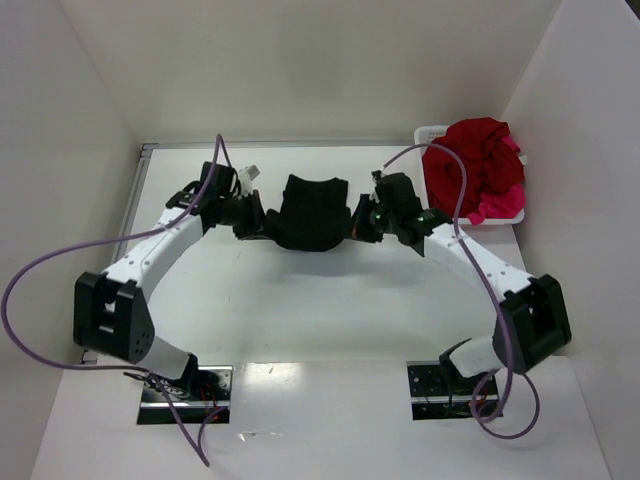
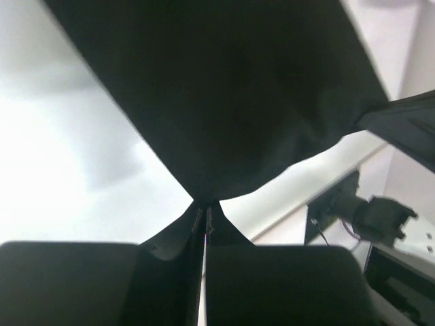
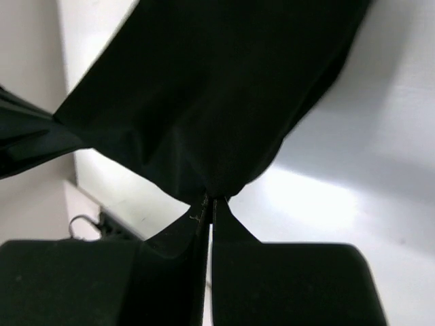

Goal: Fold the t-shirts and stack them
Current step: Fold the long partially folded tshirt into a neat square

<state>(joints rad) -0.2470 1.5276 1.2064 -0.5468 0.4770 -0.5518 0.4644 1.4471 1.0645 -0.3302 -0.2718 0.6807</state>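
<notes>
black t-shirt [image 1: 312,214] sits mid-counter, toward the far side, strung between both hands. It's bunched, not flat, and the middle sags toward the near side. Can't tell if its lower edge touches the counter [image 1: 300,320].

left hand [image 2: 204,221]: fingers pressed together, pinching the shirt's left edge. In the left wrist view the cloth fans out taut from the pinch, with pale counter behind it.

right hand [image 3: 209,207]: same grip, fingers clamped on the shirt's right edge, cloth spreading up and away from the tips.

Both arms curve inward from the near edge and face each other across the shirt.

dark red t-shirt [image 1: 478,160] is heaped in the white basket [image 1: 433,131] at the far right corner. bright pink t-shirt [image 1: 497,208] shows beneath it at the basket's near right side. Both are crumpled, well apart from the black one.

purple cables [image 1: 40,265] loop off each arm.
</notes>
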